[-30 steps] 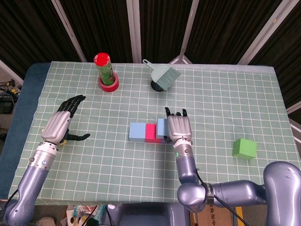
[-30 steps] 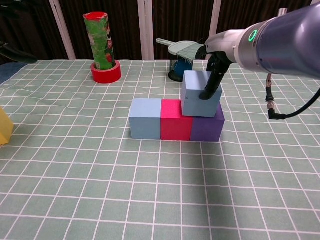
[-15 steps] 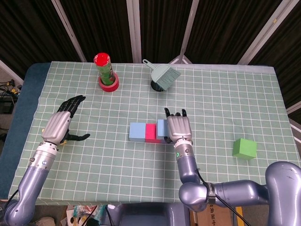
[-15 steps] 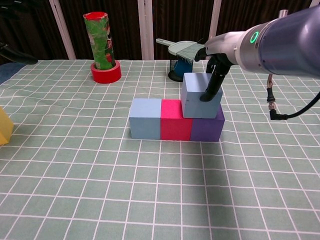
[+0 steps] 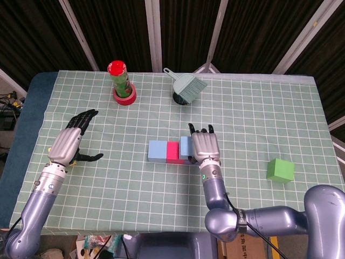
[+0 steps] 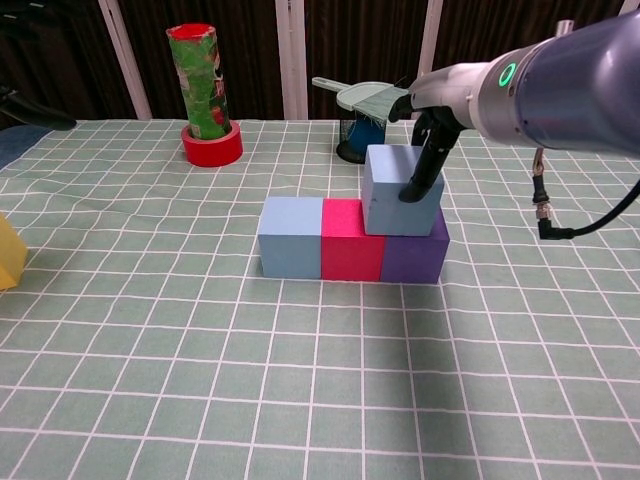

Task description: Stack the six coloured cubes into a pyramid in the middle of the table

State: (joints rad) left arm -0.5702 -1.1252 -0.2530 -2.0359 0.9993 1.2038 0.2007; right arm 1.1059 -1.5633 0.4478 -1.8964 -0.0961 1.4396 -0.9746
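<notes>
The right hand point(image 5: 205, 147) rests over the upper blue cube point(image 6: 402, 189), thumb on its near face, fingers at its far side; whether it truly grips or only steadies it I cannot tell. That cube sits on the purple cube point(image 6: 414, 256), overlapping the pink cube point(image 6: 351, 252) to the hand's left. Further left, the lower blue cube point(image 6: 290, 237) completes the base row. So the base is laid and the second tier is begun. The green cube point(image 5: 280, 170) lies well to the hand's right. The yellow cube point(image 6: 9, 252) is cut off at the chest view's edge, near the left hand point(image 5: 68, 141), which hangs spread and empty.
</notes>
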